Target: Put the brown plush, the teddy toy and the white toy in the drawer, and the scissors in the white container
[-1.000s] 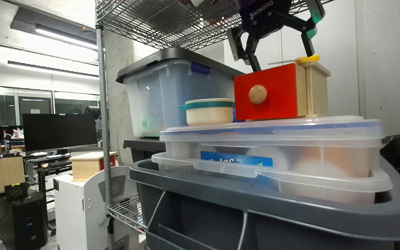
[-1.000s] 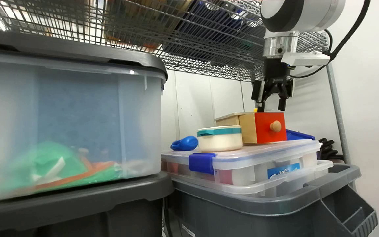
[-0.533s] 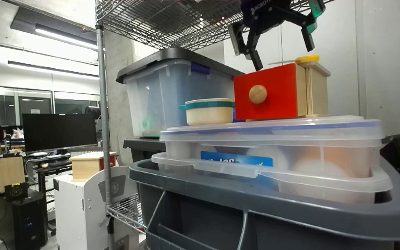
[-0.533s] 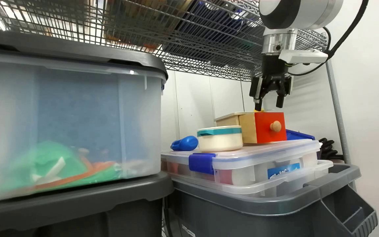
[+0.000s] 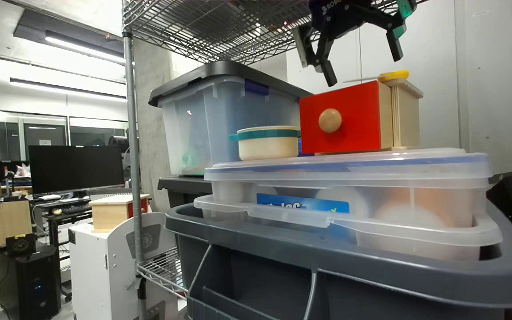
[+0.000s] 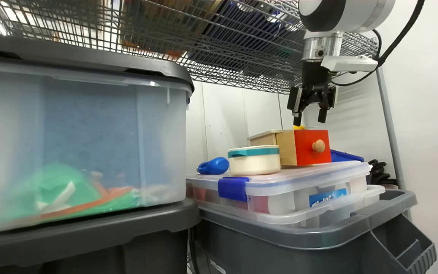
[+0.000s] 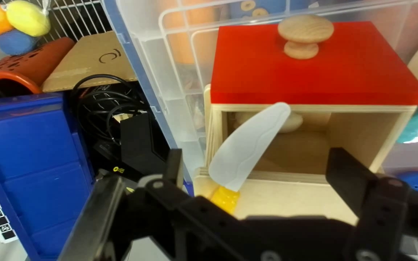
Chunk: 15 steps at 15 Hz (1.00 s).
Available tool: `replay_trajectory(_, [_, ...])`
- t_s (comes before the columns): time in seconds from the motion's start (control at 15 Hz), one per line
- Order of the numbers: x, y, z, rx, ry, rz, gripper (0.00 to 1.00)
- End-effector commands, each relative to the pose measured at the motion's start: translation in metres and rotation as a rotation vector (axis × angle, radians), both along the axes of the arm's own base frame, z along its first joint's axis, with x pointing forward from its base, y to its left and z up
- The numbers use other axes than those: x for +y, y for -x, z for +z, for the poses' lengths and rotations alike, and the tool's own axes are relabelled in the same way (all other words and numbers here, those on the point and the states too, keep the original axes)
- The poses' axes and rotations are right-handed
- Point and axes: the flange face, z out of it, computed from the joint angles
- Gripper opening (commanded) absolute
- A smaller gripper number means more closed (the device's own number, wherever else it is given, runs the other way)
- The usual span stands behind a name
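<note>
The red-fronted drawer (image 7: 296, 79) with its round wooden knob stands pulled out of its light wood box (image 7: 289, 203). A pale rounded object (image 7: 291, 123) lies inside it, partly hidden; I cannot tell what it is. My gripper (image 7: 256, 165) is open and empty above the box, also seen in both exterior views (image 5: 364, 70) (image 6: 309, 120). A toy knife with a white blade (image 7: 247, 148) and yellow handle lies on the box top between the fingers, its blade over the drawer opening. A cream-white round container (image 5: 268, 149) with a teal rim stands beside the drawer. Brown plush, teddy and scissors are not visible.
The drawer box rests on a clear lidded tub (image 6: 333, 177) on a grey bin (image 6: 280, 238). A large clear bin (image 6: 89, 114) stands beside it. A wire shelf (image 6: 188, 30) hangs overhead. A blue bin (image 7: 31, 134) and black cables lie beside the tub.
My open gripper has risen a little above the drawer box, shifting slightly sideways. The drawer, the toy knife and the container have not moved.
</note>
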Motion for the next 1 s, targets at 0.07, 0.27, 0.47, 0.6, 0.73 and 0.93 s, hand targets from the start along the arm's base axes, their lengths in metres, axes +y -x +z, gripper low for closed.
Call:
replay_trajectory(0.07, [-0.0033, -0.0025, 0.0037, -0.010, -0.012, -0.008, 1.00])
replay_trajectory(0.27, [-0.0055, -0.0026, 0.0028, -0.009, -0.013, -0.009, 1.00])
replay_trajectory(0.47, [-0.0079, -0.0028, 0.0016, -0.008, -0.014, -0.013, 1.00])
replay_trajectory(0.6, [-0.0091, -0.0028, 0.0015, -0.008, -0.015, -0.015, 1.00])
replay_trajectory(0.73, [-0.0096, -0.0028, 0.0013, -0.007, -0.014, -0.016, 1.00])
replay_trajectory(0.93, [-0.0092, -0.0040, -0.0023, -0.001, -0.014, -0.016, 1.00])
